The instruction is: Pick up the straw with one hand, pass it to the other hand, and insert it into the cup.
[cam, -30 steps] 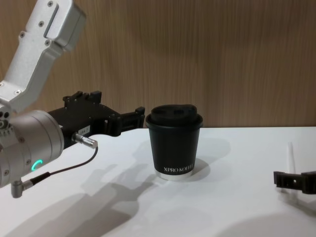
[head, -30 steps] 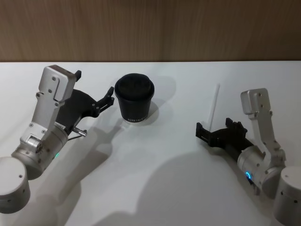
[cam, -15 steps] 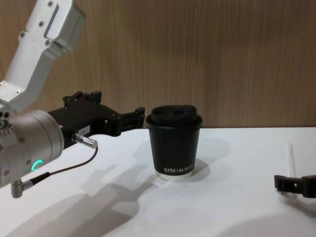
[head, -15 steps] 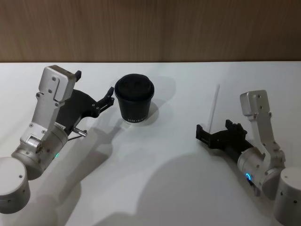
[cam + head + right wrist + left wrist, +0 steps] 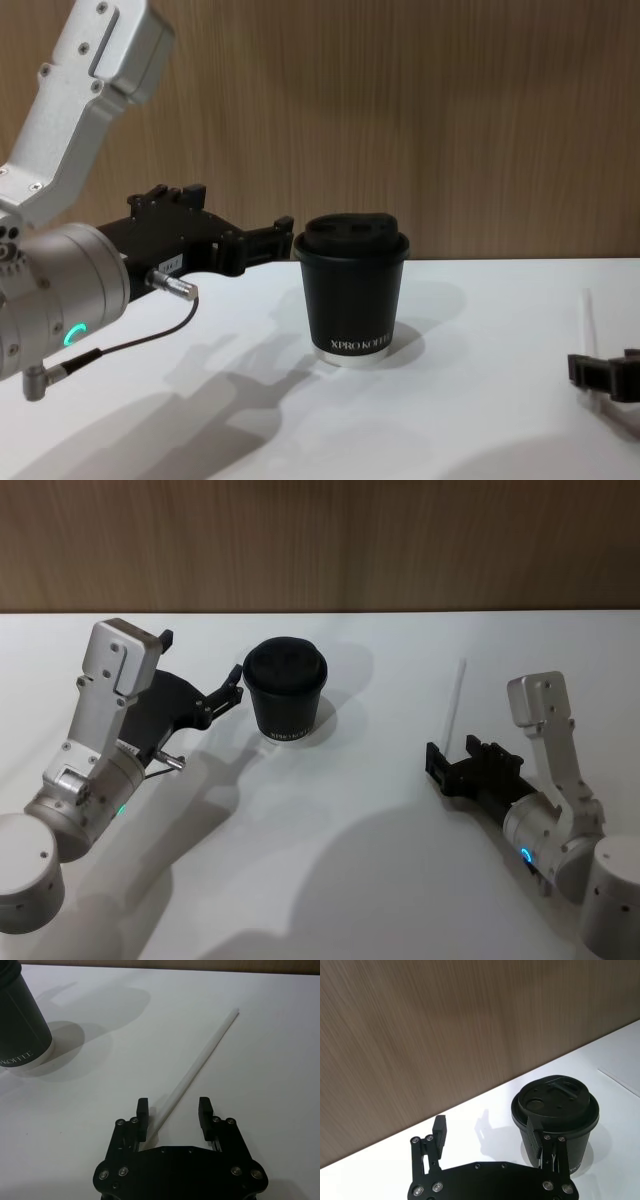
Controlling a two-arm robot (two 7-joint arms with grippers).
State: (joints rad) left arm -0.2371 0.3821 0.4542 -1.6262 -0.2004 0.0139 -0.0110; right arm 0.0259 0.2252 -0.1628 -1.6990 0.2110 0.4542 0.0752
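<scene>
- The table is a flat, matte white surface. It carries soft grey shadows of the arms and the cup.
- Behind it stands a wall of brown wood-grain panelling with fine straight streaks.
- The cup stands upright on the table, left of centre in the head view.
  - It is matte black and tapers toward its foot.
  - Its domed black lid has small moulded holes and ridges.
  - Low on its side is white lettering.
  - At the bottom is a thin silver rim.
- The straw is a thin, straight, smooth white tube. It lies flat on the table at the right, well apart from the cup.
- The right gripper is matte black with short blocky fingers and small screw heads on its body.
  - It sits low over the table with its fingers spread.
  - The straw's near end lies between them, closer to one finger, and is not pinched.
  - The far end of the straw points toward the wall.
- The left gripper is black and longer, on a smooth silver cylindrical wrist.
  - The wrist has a green ring light and a thin dark cable.
  - The gripper is held above the table on the left, with its fingers spread wide and nothing between them.
  - One fingertip is just beside the cup's upper wall, near the lid. Whether it touches the cup cannot be told.
</scene>
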